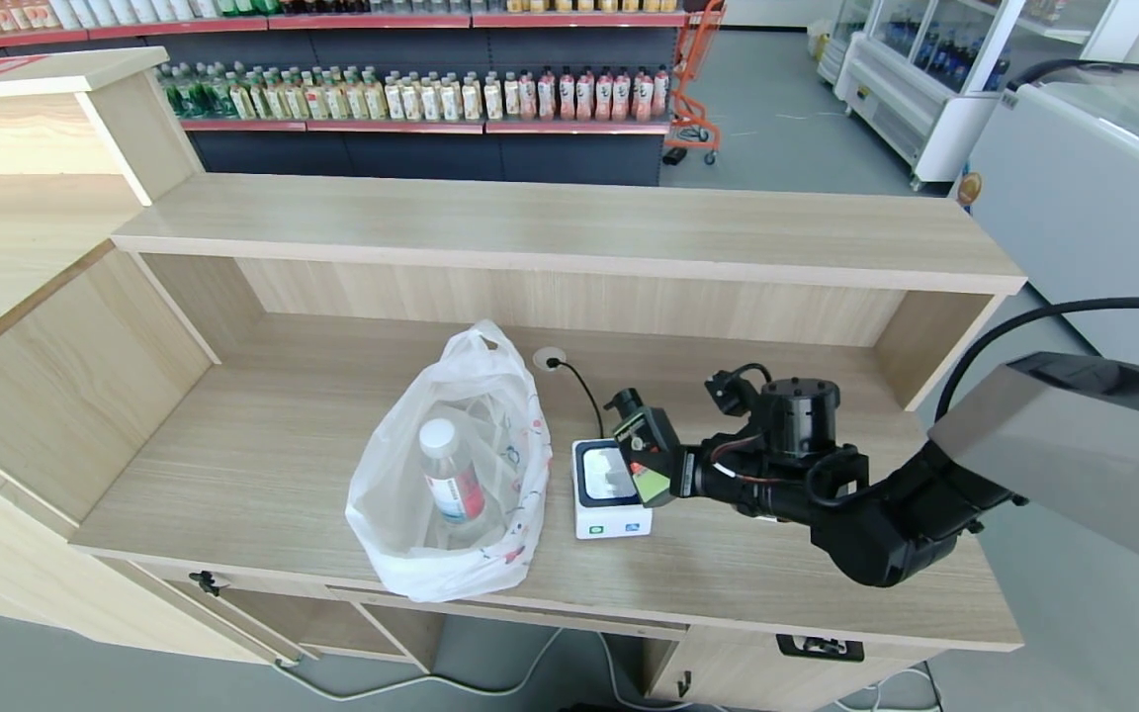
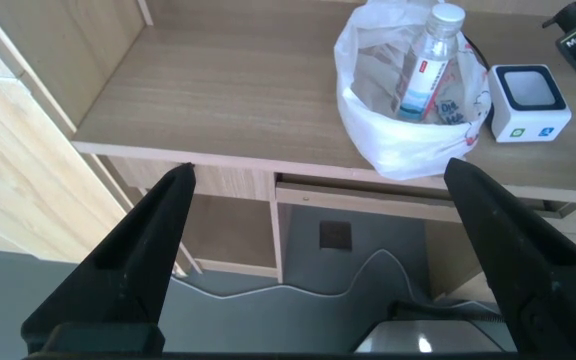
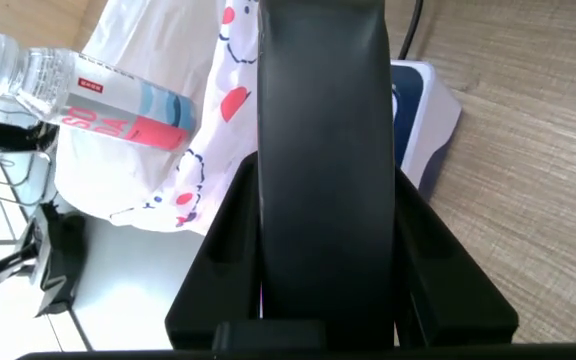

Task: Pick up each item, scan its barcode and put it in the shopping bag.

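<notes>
Left gripper (image 2: 320,172), closest to its camera, hangs with its two dark fingers spread wide, off the front edge of the pale wooden counter (image 1: 263,445) and well apart from the white box scanner with a dark glass top (image 1: 612,514). Right gripper (image 1: 670,473) is clamped on a black pump bottle with red and green on its label, held close by the scanner's glass. Just beside the scanner, on its left, stands the white printed plastic shopping bag (image 1: 387,475), with a clear white-capped water bottle (image 1: 451,475) standing inside.

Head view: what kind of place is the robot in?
Most likely a shop's checkout: shelves of bottled drinks stand behind, a barcode scanner sits on the wooden counter beside a shopping bag, and the right tool holds a black pump bottle by it.
</notes>
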Robot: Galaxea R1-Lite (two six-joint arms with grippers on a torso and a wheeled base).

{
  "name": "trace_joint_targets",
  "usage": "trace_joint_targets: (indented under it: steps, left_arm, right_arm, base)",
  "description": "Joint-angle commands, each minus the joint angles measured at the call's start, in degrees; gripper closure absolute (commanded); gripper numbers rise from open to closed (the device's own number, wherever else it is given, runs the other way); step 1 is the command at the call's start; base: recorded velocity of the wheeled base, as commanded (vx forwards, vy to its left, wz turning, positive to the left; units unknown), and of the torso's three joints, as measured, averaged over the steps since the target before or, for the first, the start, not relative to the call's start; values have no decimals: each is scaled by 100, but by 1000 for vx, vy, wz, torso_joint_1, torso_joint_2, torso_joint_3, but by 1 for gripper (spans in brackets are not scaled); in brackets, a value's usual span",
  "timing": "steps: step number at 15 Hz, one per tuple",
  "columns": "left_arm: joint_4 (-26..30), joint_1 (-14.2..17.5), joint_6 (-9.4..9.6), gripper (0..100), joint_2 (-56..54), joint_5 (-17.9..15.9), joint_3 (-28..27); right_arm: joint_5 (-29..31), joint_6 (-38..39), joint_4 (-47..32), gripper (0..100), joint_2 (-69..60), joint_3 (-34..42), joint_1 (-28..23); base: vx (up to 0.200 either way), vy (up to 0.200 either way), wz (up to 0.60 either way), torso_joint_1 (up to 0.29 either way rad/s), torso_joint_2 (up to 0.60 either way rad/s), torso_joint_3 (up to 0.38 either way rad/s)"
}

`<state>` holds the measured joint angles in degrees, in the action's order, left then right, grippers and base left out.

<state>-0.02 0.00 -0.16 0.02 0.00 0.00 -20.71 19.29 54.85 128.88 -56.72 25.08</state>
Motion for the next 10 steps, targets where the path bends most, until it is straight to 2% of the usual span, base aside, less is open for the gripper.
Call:
trace_joint_targets:
  steps: [1,7,10]
  left_arm:
    - [2,0,-2,0,6,0,0]
    - [2,0,-2,0,6,0,0]
    - [-6,0,-2,0,6,0,0]
  right_arm:
    - [6,5,35,100,243,-164,68]
    - [41,383,35,100,656,-884,191]
    - [41,357,35,100,735,-902,191]
  base:
    - [0,0,0,0,0,0]
    - [0,0,0,0,0,0]
    - [0,0,0,0,0,0]
